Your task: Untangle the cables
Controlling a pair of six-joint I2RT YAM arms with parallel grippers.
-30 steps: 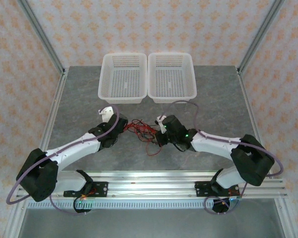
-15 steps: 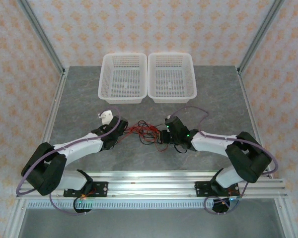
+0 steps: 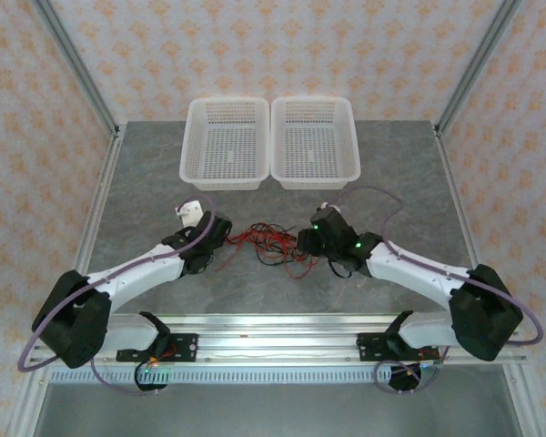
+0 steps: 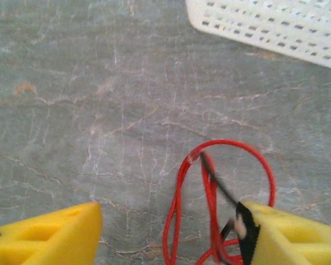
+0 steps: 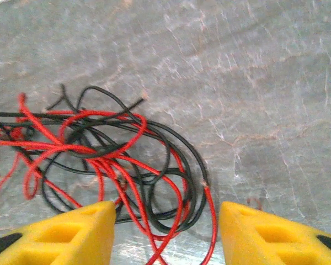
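Lying in a red-and-black tangle on the grey table (image 3: 146, 182), the cables (image 3: 271, 242) sit between the 2 grippers, near 2 white baskets (image 3: 226, 100). Left gripper (image 4: 168, 221): jaws parted, a red loop beside 1 finger. Right gripper (image 5: 166, 215): jaws parted, released, just short of the tangle.

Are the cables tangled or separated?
Tangled: the red and black cables cross and loop through one another in one heap.

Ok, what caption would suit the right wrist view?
Right gripper, jaws open, poised over a tangle of red and black cables on the grey marbled table.
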